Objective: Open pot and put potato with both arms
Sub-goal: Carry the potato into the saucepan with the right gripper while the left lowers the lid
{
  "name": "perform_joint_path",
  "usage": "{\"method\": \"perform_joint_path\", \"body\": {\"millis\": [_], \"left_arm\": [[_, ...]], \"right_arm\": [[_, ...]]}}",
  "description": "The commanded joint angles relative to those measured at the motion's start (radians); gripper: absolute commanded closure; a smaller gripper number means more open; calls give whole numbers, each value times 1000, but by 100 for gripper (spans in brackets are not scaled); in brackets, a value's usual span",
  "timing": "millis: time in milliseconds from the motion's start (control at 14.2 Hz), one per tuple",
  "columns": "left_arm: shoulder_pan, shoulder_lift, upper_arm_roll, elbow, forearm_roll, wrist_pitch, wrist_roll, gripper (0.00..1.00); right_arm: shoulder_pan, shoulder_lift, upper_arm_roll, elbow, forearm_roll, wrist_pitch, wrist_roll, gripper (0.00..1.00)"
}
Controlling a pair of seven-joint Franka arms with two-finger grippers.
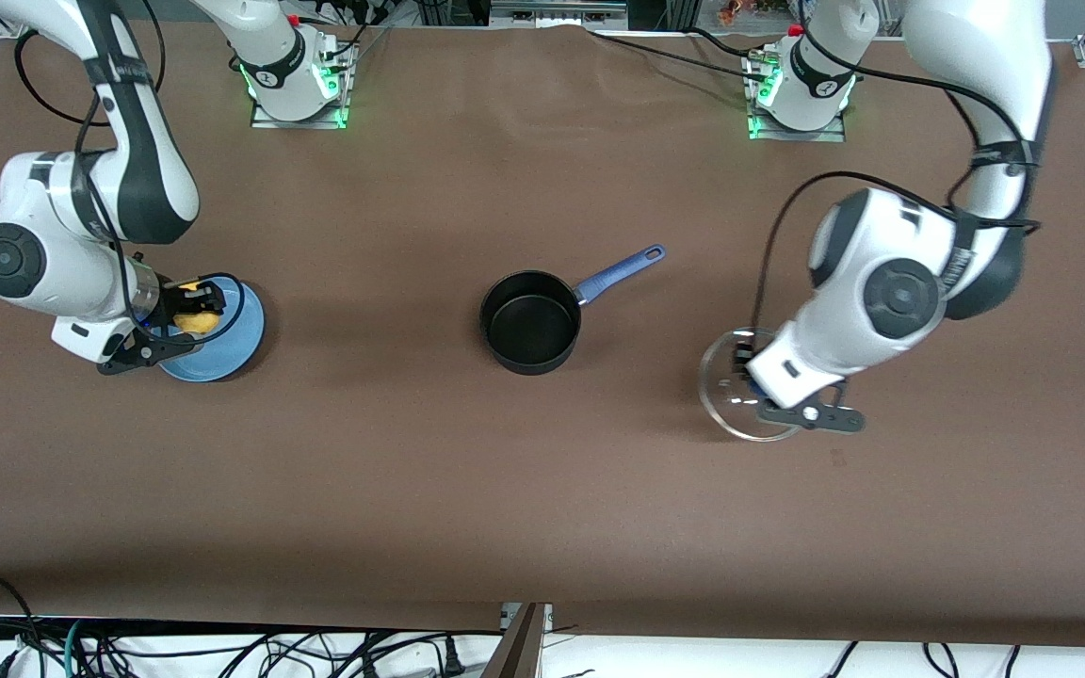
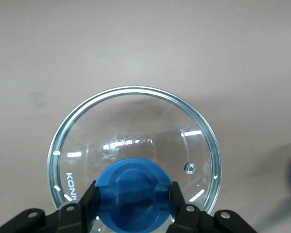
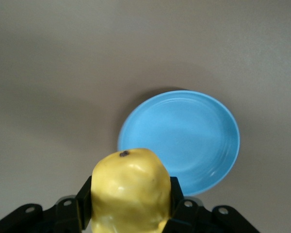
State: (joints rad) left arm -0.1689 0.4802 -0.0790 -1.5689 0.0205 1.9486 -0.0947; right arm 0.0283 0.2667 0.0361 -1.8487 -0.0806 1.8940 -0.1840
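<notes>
The brown table [image 1: 542, 490] carries the pot [image 1: 530, 322] at its middle, uncovered and empty, its long blue handle [image 1: 620, 270] pointing away from the front camera and toward the left arm's end. Next in size, the glass lid [image 1: 729, 395] is toward the left arm's end of the table, well apart from the pot and a little nearer the front camera; whether its rim rests on the cloth or hangs above it cannot be told. The left gripper [image 2: 133, 198] is over the lid, its fingers [image 2: 88, 200] pressed against both sides of the blue knob [image 2: 133, 196]. At the right arm's end sits the light-blue plate [image 1: 232, 344], bare of food. The right gripper [image 3: 131, 201] hangs above the plate's edge, closed on the yellow potato [image 3: 130, 194], which is clear of the plate in the right wrist view
</notes>
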Motion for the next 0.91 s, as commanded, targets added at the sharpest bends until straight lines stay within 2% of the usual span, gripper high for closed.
{"method": "perform_joint_path", "body": {"millis": [0,211,351,632,772,842], "left_arm": [[60,-64,10,-156,-22,73,145,55],[106,-100,11,-346,-37,287,223,55],[121,-104,11,-430,-37,383,246,56],[137,-98,11,-511,-37,498,259,55],[140,-94,11,-534,-37,538,259,54],[140,-94,11,-536,-37,546,259,49]], "right_arm": [[63,43,54,150,19,-131,192,82],[171,72,59,206,157,-141,462,82],[249,127,59,273,214,-135,649,82],[431,279,59,446,219,-101,1010,82],[505,357,59,489,217,-3,1156,82],[531,388,57,491,217,66,1208,82]]}}
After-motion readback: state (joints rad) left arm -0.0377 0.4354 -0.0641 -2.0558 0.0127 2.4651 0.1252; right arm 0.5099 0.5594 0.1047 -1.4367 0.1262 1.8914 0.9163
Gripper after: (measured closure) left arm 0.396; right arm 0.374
